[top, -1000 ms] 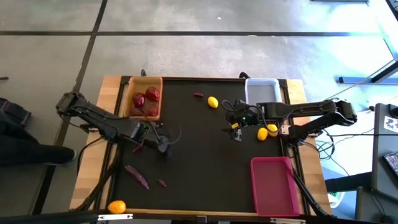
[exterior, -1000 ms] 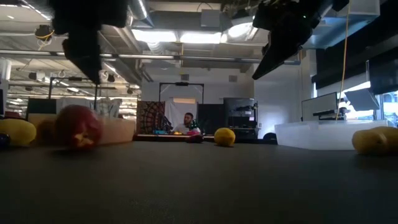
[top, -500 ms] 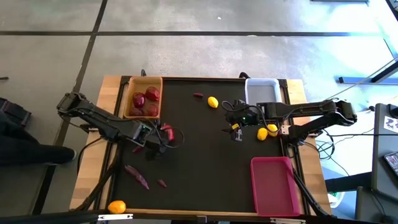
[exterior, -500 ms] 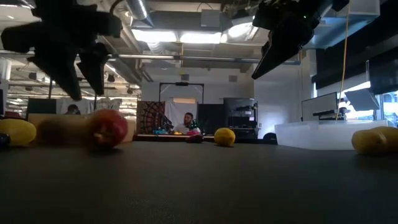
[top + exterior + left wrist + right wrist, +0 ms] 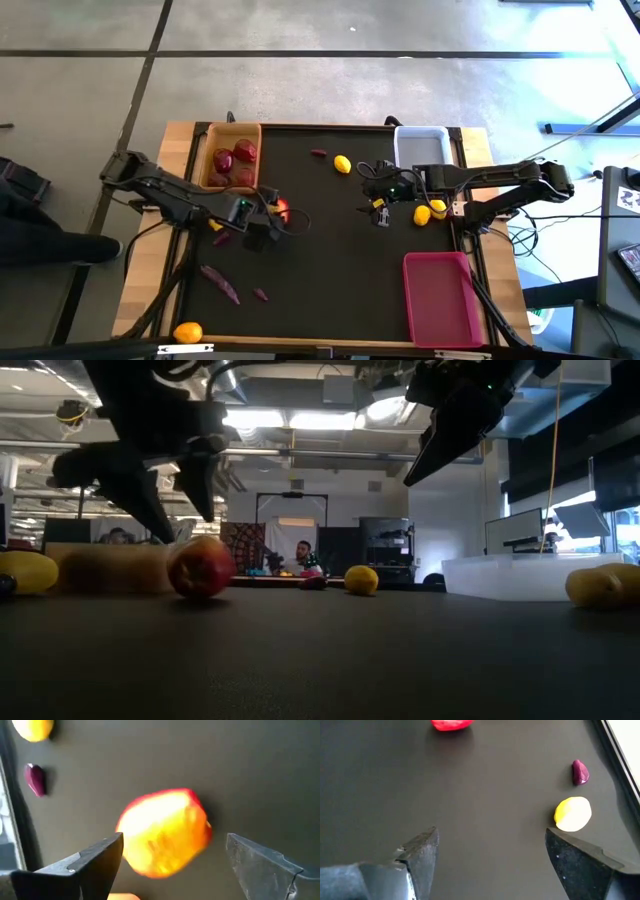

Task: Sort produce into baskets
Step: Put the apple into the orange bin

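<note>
From above, a dark mat covers a table with pale wood edges, standing on a grey concrete floor. At the mat's upper left, a tan plastic basket holds several dark red fruits. Below it, left of centre, the left gripper hangs with fingers spread wide over a red and yellow fruit lying on the mat, gripping nothing. Thin purple pieces lie at lower left, with an orange fruit at the bottom edge. Near top centre sits a yellow fruit. Right of centre, the right gripper hovers wide open and empty. A white basket sits at upper right, a pink basket at lower right. At table level, a dim workshop with ceiling lights and a distant seated person lies beyond.
</note>
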Robot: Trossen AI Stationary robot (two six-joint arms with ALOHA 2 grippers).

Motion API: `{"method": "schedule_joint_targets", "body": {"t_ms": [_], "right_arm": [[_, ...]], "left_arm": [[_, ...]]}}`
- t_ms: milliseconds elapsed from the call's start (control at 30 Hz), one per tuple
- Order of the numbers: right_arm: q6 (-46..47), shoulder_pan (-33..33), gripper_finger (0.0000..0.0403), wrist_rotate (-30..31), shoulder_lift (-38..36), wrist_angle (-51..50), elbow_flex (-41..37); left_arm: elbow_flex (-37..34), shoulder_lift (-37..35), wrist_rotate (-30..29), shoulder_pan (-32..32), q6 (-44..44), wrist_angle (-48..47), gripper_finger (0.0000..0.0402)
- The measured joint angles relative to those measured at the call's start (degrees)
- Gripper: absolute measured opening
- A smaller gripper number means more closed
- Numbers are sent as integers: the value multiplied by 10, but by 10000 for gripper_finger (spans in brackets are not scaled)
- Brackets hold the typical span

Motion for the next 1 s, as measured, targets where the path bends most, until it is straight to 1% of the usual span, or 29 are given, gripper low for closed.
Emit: {"method": "schedule_joint_targets", "body": {"t_ms": [200,467,600,767,833,1000], "right_arm": [[0,0,324,0,0,0,0],[-1,0,324,0,0,-1,0],[-2,0,324,0,0,-1,0],[-2,0,324,0,0,-1,0],[-2,0,324,0,0,-1,0],[-2,0,324,0,0,-1,0]], "left_arm": [[0,33,0,23,64,11,347],[2,76,-3,32,82,13,347],[3,87,1,47,36,16,348],[3,89,2,61,21,19,348],[2,89,4,72,-19,19,348],[2,89,5,104,-167,17,347]]}}
